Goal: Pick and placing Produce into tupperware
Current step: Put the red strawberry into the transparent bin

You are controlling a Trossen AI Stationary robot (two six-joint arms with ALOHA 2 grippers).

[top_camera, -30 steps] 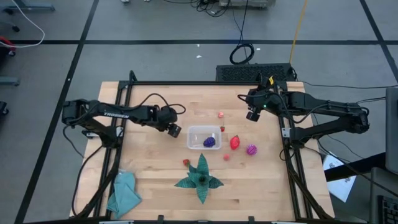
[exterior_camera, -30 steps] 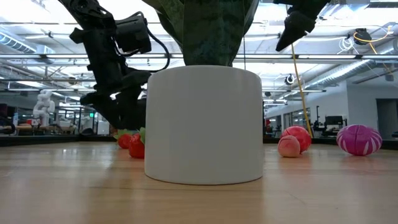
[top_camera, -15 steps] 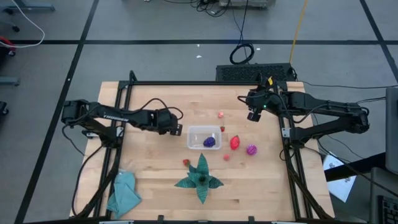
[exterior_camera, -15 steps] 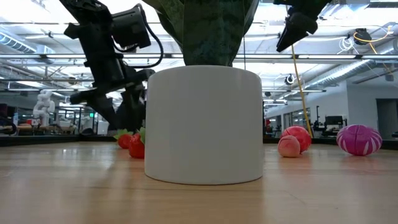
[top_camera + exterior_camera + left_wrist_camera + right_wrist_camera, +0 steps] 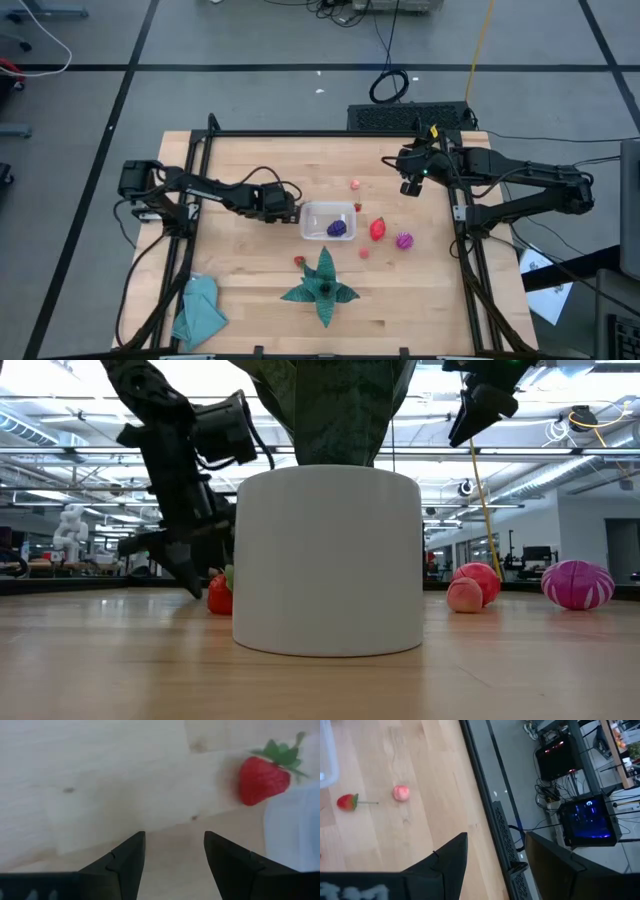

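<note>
The clear tupperware [image 5: 328, 220] stands mid-table with a purple fruit [image 5: 338, 228] inside. To its right lie a red fruit [image 5: 377, 229], a magenta spiky ball [image 5: 404, 240] and a small pink fruit [image 5: 364, 252]. Another pink fruit [image 5: 355, 184] and a small strawberry [image 5: 357, 207] lie by its far right corner, and a strawberry [image 5: 299, 261] lies on its near side. My left gripper [image 5: 292, 213] is open, low over the table at the container's left edge. In its wrist view the open fingers [image 5: 174, 837] frame bare wood, with a strawberry [image 5: 263, 779] ahead. My right gripper [image 5: 408, 188] is open, raised near the far right.
A dark-green star-shaped leafy plant [image 5: 322, 285] in a white pot [image 5: 330, 560] stands near the table's near edge. A teal cloth [image 5: 198, 310] lies at the near left corner. A dark frame rail [image 5: 195, 190] runs along each side of the table.
My left gripper has moved toward the table's right, up to the tupperware's left edge, and has come down closer to the table. The fruits and the container have stayed where they were.
</note>
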